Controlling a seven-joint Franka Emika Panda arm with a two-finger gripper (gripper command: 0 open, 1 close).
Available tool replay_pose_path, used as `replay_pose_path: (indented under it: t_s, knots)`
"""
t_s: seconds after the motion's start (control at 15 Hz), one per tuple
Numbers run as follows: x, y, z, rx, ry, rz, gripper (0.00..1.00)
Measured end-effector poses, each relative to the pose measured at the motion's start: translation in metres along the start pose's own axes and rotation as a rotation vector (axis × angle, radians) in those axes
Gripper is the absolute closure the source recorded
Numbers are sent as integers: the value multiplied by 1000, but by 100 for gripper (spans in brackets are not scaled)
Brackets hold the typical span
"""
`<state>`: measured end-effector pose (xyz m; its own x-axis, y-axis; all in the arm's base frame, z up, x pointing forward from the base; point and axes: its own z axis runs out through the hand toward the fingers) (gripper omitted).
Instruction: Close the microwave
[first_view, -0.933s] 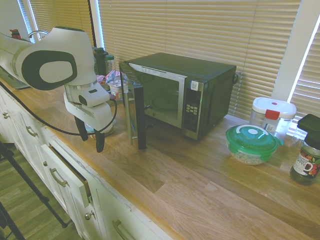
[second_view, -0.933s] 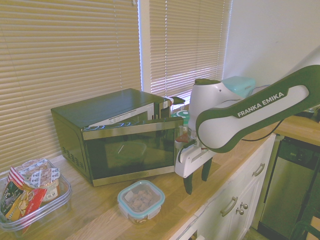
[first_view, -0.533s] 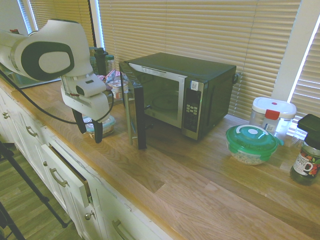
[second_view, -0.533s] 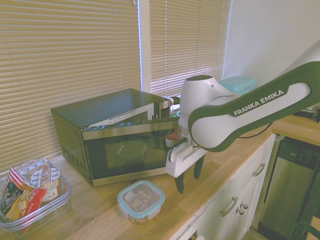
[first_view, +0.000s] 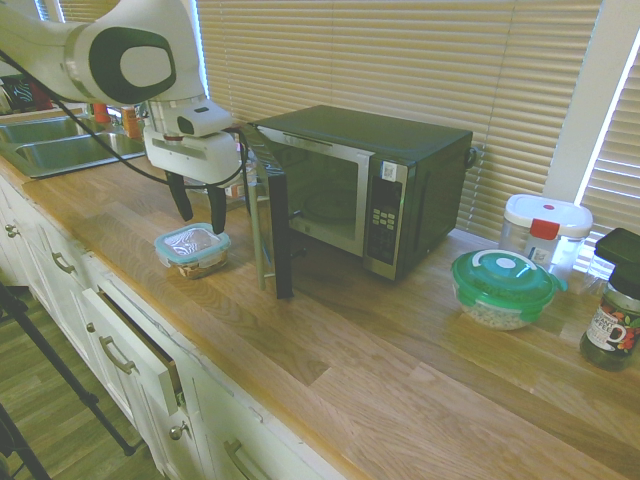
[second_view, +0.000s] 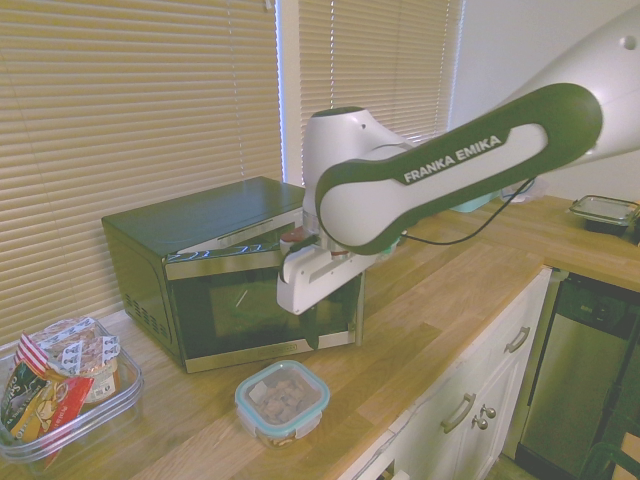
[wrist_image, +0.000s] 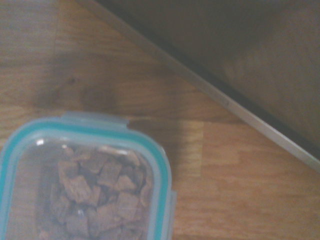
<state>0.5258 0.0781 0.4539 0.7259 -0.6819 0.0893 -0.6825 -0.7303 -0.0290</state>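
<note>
My gripper, empty with fingers apart, hangs above the lidded container on the counter, presumably to reach the outer face of the half-open door of the microwave by the blinds. Versus the earlier frame, I have risen and shifted towards the microwave; door angle unchanged

The wrist view cuts off part of the clear food box with the blue rim. The door there looks blurry and runs out of sight.
</note>
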Motion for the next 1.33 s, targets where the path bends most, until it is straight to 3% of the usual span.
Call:
replay_pose_path:
  t_s: [0.93,1.33]
  knots:
    - [162,-75,-17,13,13,74,0]
    - [191,-84,-17,-25,-67,54,0]
